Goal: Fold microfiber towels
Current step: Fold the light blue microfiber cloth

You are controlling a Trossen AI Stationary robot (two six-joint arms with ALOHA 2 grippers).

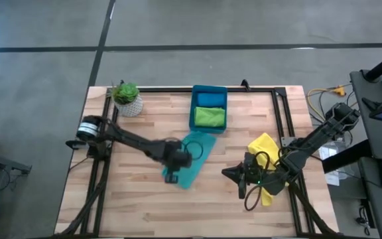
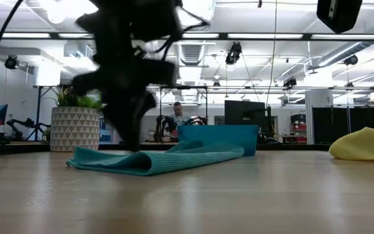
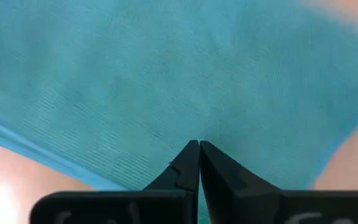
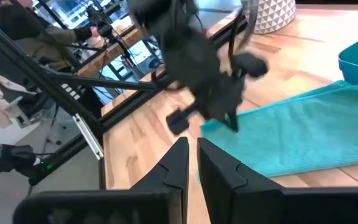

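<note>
The teal towel [image 1: 195, 158] lies near the middle of the table [image 1: 138, 206], just in front of the blue bin [image 1: 209, 125]. It looks long and thin, already doubled over once, with a soft bump along one side in the low view. It is flat, with fine ribs in the cloth and no big wrinkles.

The left claw [image 1: 172, 174] is right at the near end of this towel, low down on it. Its two fingers are pressed together, tips against the cloth. I cannot tell if a bit of cloth is pinched between them.

I think the step now is folding the teal towel a second time. Next, the left claw would need to catch the near edge, lift it a little, and carry it over to the far edge so the ends line up. Soft cloth can slip or bunch, so a slow move seems best.

The right claw [image 1: 233, 174] waits off to the side, fingers almost closed and holding nothing. The yellow towel [image 1: 262, 147] sits in a loose heap under the right arm, not folded yet. The blue towel [image 1: 210, 99] and the green towel [image 1: 209, 117] lie folded in the bin. A potted plant [image 1: 127, 97] stands at the far left corner.
</note>
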